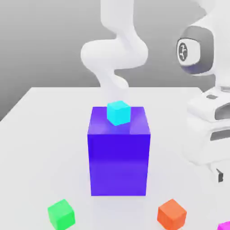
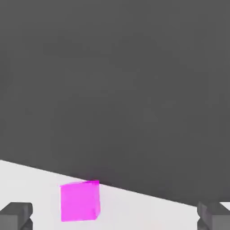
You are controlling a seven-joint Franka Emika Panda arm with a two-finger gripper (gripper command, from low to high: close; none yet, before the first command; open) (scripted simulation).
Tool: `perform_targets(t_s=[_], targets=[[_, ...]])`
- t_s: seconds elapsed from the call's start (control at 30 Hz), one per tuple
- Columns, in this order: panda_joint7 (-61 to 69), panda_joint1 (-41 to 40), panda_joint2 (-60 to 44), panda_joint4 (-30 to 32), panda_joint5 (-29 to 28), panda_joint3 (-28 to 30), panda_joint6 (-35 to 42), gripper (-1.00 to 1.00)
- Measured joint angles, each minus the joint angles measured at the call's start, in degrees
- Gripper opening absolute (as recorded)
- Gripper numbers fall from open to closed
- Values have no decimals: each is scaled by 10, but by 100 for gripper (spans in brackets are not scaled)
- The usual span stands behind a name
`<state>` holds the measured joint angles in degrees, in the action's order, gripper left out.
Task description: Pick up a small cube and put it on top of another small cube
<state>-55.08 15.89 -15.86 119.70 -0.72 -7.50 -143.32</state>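
White tabletop (image 1: 45, 117) under grey backdrop is carrying small bright green cube (image 1: 61, 214); hand view is showing small magenta-pink cube (image 2: 80, 201) lying below wide-open gripper (image 2: 115, 215) fingers.

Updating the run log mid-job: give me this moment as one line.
tool: open, empty | pink cube: on table, below fingers, ungrasped | green cube: on table, bare top | step: pre-grasp

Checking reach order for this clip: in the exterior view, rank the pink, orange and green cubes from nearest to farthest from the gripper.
The gripper is open, at the exterior view's lower right.
1. Pink cube, at the bottom right corner, just below the hand.
2. Orange cube, on the table left of the pink one.
3. Green cube, far across at the lower left.
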Motion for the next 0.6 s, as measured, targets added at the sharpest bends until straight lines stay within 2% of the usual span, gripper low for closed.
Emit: perform_targets(t_s=[0.17, 0.3, 0.33, 0.6], targets=[[-40, 43, -103, -21, -38, 7, -19, 0], [-55, 62, -186, -40, -56, 19, -67, 0], [-57, 64, -203, -44, -58, 22, -79, -100], [-56, 63, -192, -41, -56, 20, -71, -100]])
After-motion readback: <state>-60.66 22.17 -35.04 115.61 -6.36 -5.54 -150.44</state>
